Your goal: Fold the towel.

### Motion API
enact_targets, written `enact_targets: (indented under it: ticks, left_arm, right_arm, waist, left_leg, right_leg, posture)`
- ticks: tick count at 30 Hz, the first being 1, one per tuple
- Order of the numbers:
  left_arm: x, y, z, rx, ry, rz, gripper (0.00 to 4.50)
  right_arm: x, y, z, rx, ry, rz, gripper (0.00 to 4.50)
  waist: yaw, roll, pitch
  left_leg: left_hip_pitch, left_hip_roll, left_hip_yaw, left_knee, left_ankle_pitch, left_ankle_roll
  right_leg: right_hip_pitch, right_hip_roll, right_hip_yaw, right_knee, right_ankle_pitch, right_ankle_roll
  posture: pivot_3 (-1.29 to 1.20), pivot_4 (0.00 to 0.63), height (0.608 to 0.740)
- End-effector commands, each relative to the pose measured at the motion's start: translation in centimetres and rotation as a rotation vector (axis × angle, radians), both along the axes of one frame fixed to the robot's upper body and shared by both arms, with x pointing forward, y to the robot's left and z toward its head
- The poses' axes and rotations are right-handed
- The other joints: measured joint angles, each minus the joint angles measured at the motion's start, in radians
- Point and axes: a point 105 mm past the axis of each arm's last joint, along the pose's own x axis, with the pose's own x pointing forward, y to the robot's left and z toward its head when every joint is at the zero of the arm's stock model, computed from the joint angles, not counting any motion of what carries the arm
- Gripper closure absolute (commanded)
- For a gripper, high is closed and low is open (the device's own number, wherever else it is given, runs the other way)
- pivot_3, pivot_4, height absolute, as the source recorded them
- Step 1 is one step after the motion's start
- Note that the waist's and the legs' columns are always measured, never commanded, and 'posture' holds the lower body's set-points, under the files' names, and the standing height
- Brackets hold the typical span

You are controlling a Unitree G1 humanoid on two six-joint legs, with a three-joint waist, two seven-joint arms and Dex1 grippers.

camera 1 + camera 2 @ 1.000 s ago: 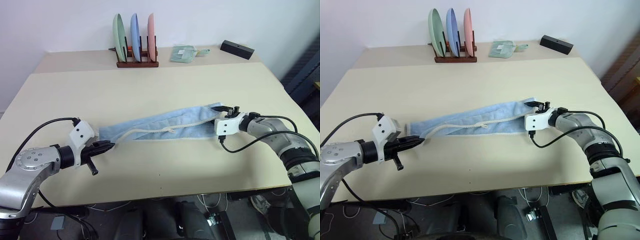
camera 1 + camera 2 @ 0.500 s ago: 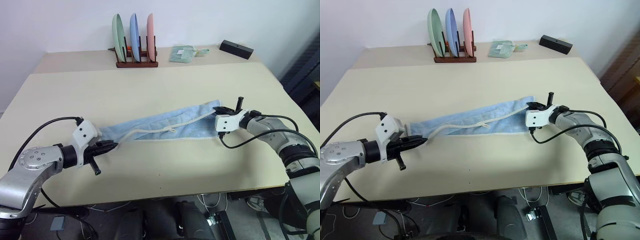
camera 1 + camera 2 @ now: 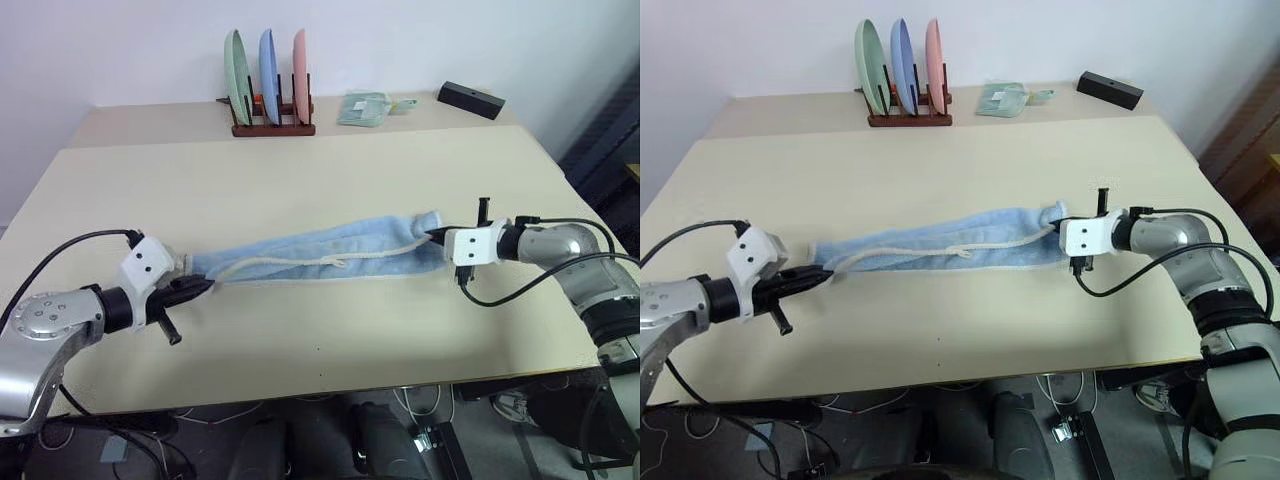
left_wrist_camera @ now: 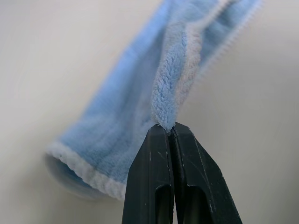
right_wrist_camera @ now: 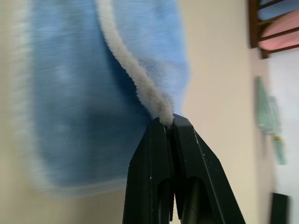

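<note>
The light-blue towel (image 3: 320,258) with whitish piped edging lies as a long band on the beige table, with only its gripped edge lifted between my two grippers. My left gripper (image 3: 205,285) is shut on the towel's left end; the left wrist view shows the two black fingers (image 4: 159,186) pinching a fold of terry cloth (image 4: 168,93). At the other end my right gripper (image 3: 437,238) is shut on the whitish edge, seen between its fingers (image 5: 161,172) in the right wrist view, with the towel (image 5: 70,93) lying below.
A wooden rack (image 3: 272,125) holding three upright plates stands at the back of the table. Beside it lie a small pale-green folded item (image 3: 365,107) and a black box (image 3: 470,98). Cables trail from both wrists.
The right gripper has shut on the towel's right end. Both grippers have risen and drawn apart, lifting the edge of the towel and pulling it taut into a straighter band.
</note>
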Motion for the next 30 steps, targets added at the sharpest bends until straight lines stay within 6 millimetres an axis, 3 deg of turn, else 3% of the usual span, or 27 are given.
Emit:
enact_targets:
  ticks: [1,4,5,7,9,11,13,16,18,21,24,27,30]
  left_arm:
    - [6.1,1.5,4.4,0.042,-0.301,0.156,4.5]
    - [11.4,3.0,11.6,0.071,-0.624,0.324,4.5]
    - [12.4,3.3,15.1,0.057,-0.746,0.379,4.5]
    - [13.1,3.8,19.5,0.004,-0.881,0.435,4.5]
    - [13.0,3.8,21.8,-0.077,-0.915,0.418,4.5]
    - [12.6,3.6,22.3,-0.085,-0.917,0.36,4.5]
    - [11.9,4.1,21.0,-0.089,-0.853,0.308,4.5]
    - [9.5,4.9,17.1,-0.047,-0.739,0.235,4.5]
    - [8.5,5.1,15.9,-0.053,-0.684,0.225,4.5]
    - [4.0,5.5,8.9,-0.056,-0.432,0.189,4.5]
    - [0.4,4.1,4.6,-0.035,-0.24,0.131,4.5]
    - [-2.5,2.9,1.4,-0.005,-0.065,0.07,4.5]
    - [-5.3,2.1,-0.7,0.012,0.097,0.008,4.5]
  right_arm:
    - [3.7,1.0,7.5,0.066,-0.314,-0.086,4.46]
    - [5.8,0.9,13.8,0.074,-0.559,-0.182,4.46]
    - [6.0,1.1,16.7,0.079,-0.662,-0.207,4.46]
    - [6.0,1.4,20.1,0.094,-0.772,-0.225,4.46]
    - [5.6,2.1,21.9,0.113,-0.812,-0.199,4.46]
    - [5.1,2.7,22.7,0.137,-0.818,-0.153,4.46]
    - [4.5,3.2,22.4,0.169,-0.784,-0.09,4.46]
    - [3.7,3.5,19.8,0.194,-0.651,-0.003,4.46]
    - [3.4,3.5,18.8,0.196,-0.601,0.023,4.46]
    - [2.0,2.9,11.1,0.159,-0.283,0.068,4.46]
    - [-0.3,1.6,5.3,0.115,-0.011,0.059,4.46]
    - [-2.9,0.0,1.1,0.077,0.232,0.021,4.46]
    - [-5.2,-1.1,-0.7,0.061,0.395,-0.012,4.46]
  waist:
    - [0.005,0.0,0.002]
    - [0.014,-0.001,0.002]
    - [0.019,-0.001,0.002]
    - [0.022,-0.002,0.002]
    - [0.021,-0.002,0.001]
    - [0.018,-0.001,0.0]
    - [0.006,-0.001,0.0]
    - [-0.02,-0.001,0.0]
    - [-0.027,-0.002,0.001]
    - [-0.031,-0.003,0.0]
    - [-0.013,-0.002,0.001]
    - [0.012,-0.002,0.001]
    - [0.028,-0.001,0.001]
  left_leg:
    - [-0.001,-0.001,0.0,0.001,0.002,-0.002]
    - [-0.005,-0.002,0.001,0.001,0.006,-0.004]
    - [-0.007,-0.001,0.001,0.001,0.006,-0.004]
    - [-0.013,-0.002,0.003,0.0,0.009,-0.009]
    - [-0.021,-0.002,0.004,-0.002,0.009,-0.009]
    - [-0.023,-0.002,0.009,-0.004,0.008,-0.008]
    - [-0.023,-0.002,0.014,-0.006,0.006,-0.005]
    - [-0.025,-0.002,0.018,-0.005,0.004,-0.001]
    - [-0.026,-0.002,0.02,-0.002,0.003,0.001]
    - [-0.031,-0.001,0.02,0.003,0.003,0.001]
    - [-0.02,0.0,0.02,0.001,-0.001,0.008]
    - [-0.018,-0.001,0.019,0.005,-0.002,0.01]
    - [-0.006,-0.001,0.018,0.005,-0.002,0.01]
  right_leg:
    - [0.0,0.001,-0.001,0.001,0.0,0.0]
    - [-0.005,0.002,-0.001,0.002,0.006,0.0]
    - [-0.006,0.003,-0.001,0.0,0.006,0.0]
    - [-0.013,0.003,-0.001,-0.001,0.006,0.0]
    - [-0.022,0.002,-0.001,-0.001,0.006,0.0]
    - [-0.026,-0.001,-0.003,-0.001,0.006,0.001]
    - [-0.029,-0.003,-0.005,-0.001,0.006,0.001]
    - [-0.031,-0.007,-0.009,-0.002,0.006,0.001]
    - [-0.031,-0.011,-0.011,-0.001,0.007,0.002]
    - [-0.033,-0.013,-0.011,-0.002,0.01,0.008]
    - [-0.022,-0.014,-0.009,-0.002,0.01,0.008]
    - [-0.021,-0.014,-0.01,-0.002,0.01,0.007]
    - [-0.009,-0.014,-0.01,-0.002,0.009,0.005]
  posture:
    - [0.0,0.15,0.74]
    - [0.0,0.15,0.74]
    - [0.0,0.15,0.74]
    - [0.0,0.15,0.74]
    - [0.0,0.15,0.74]
    - [0.0,0.15,0.74]
    - [0.0,0.15,0.74]
    - [0.0,0.15,0.74]
    - [0.0,0.15,0.74]
    - [0.0,0.15,0.74]
    - [0.0,0.15,0.74]
    - [0.0,0.15,0.74]
    - [0.0,0.15,0.74]
